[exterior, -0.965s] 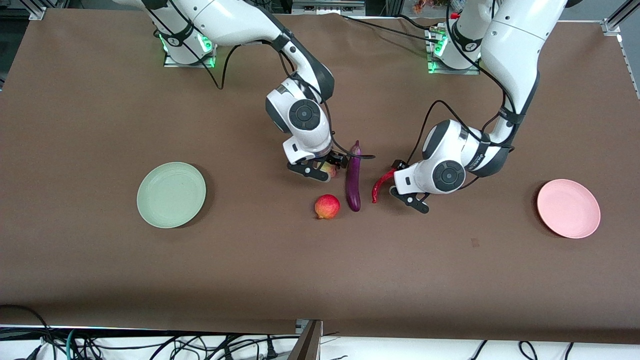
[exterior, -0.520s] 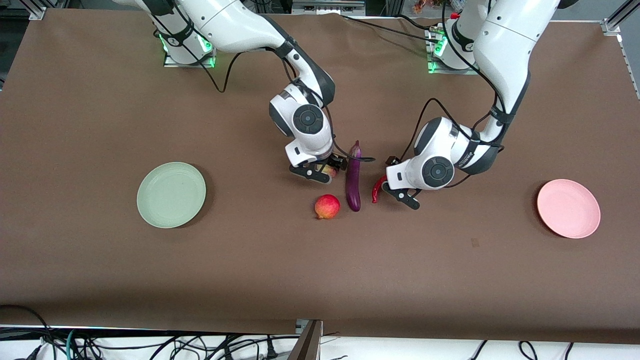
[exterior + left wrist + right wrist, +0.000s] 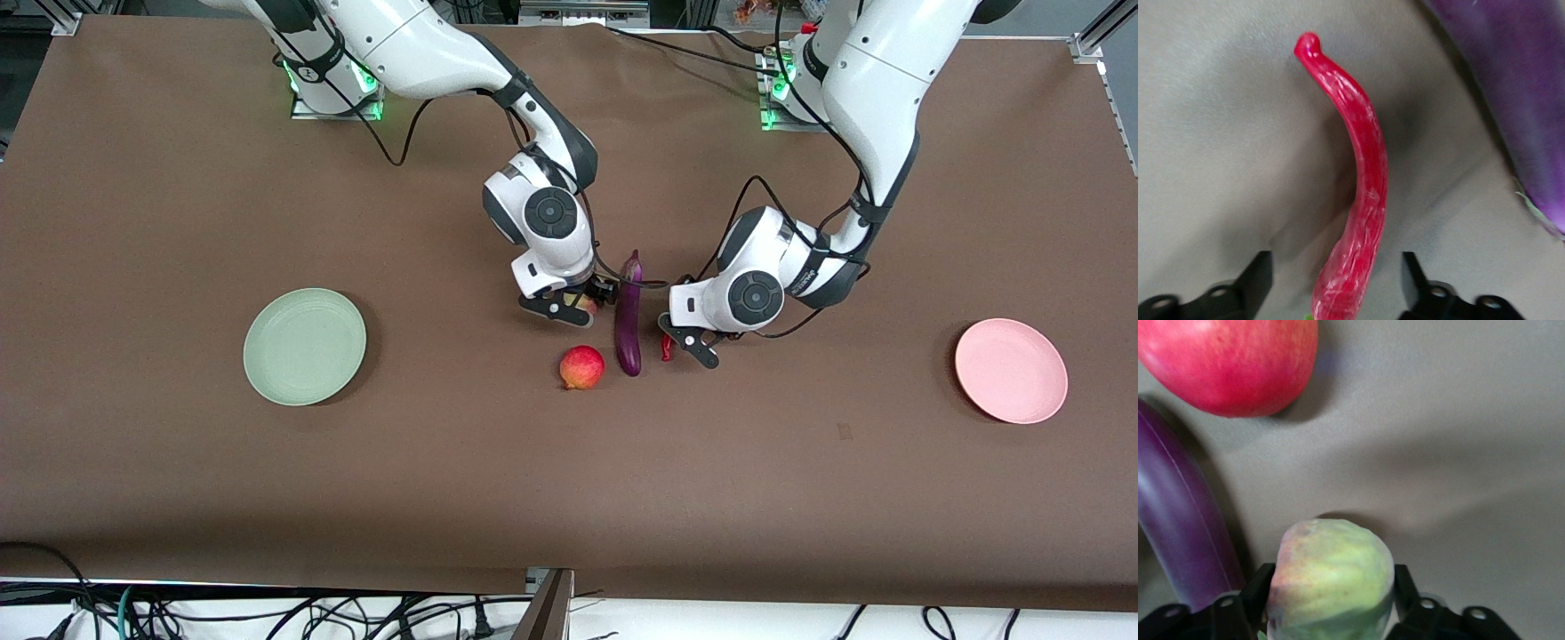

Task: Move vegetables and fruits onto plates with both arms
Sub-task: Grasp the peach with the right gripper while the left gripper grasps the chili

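Beside the eggplant (image 3: 629,318), toward the right arm's end, the right gripper (image 3: 574,304) is closing on the peach (image 3: 1330,580), while the left gripper (image 3: 686,340) is straddling the chili (image 3: 1355,200), fingers apart.

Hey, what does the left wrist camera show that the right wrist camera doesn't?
Only the left wrist view shows the red chili pepper, lying between the left gripper's open fingers. Only the right wrist view shows the peach, which the right gripper's fingers flank, and the red fruit. Both show the purple eggplant and the brown table.
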Action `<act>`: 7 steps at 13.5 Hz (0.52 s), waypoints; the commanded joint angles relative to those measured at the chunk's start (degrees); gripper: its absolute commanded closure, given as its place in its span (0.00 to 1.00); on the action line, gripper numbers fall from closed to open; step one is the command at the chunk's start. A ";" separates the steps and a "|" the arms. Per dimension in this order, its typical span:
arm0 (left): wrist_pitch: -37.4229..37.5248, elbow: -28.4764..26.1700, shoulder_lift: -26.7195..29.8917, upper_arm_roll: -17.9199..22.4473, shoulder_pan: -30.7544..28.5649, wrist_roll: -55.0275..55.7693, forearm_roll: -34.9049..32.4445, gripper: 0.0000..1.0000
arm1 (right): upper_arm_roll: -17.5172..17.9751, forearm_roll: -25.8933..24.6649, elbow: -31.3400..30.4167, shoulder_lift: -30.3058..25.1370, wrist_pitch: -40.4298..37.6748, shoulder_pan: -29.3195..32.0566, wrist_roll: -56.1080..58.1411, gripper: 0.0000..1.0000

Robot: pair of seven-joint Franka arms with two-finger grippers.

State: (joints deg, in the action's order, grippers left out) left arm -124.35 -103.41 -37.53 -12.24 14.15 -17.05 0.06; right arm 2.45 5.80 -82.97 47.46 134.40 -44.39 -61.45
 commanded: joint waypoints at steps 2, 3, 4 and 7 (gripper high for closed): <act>-0.63 -0.21 -0.18 0.37 -0.09 -4.66 0.64 0.63 | -2.52 -0.70 0.71 -3.85 -6.04 0.18 0.53 0.77; -0.46 -0.21 -0.18 0.37 -0.09 -4.66 0.64 0.78 | -3.49 -0.61 0.71 -5.87 -9.82 0.53 1.59 0.77; -0.28 -0.21 -0.09 0.46 -0.18 -4.66 0.64 0.95 | -3.85 -0.44 0.53 -7.80 -14.47 1.84 4.55 0.77; 3.91 0.75 1.84 1.42 -1.40 -4.49 0.64 1.00 | -4.46 -0.17 -1.13 -14.30 -24.17 6.76 15.45 0.78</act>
State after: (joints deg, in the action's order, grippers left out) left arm -123.88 -103.17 -37.42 -11.56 13.82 -19.87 0.06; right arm -2.25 5.72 -81.26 38.37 114.36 -40.71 -51.46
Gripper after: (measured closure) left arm 0.753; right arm 0.295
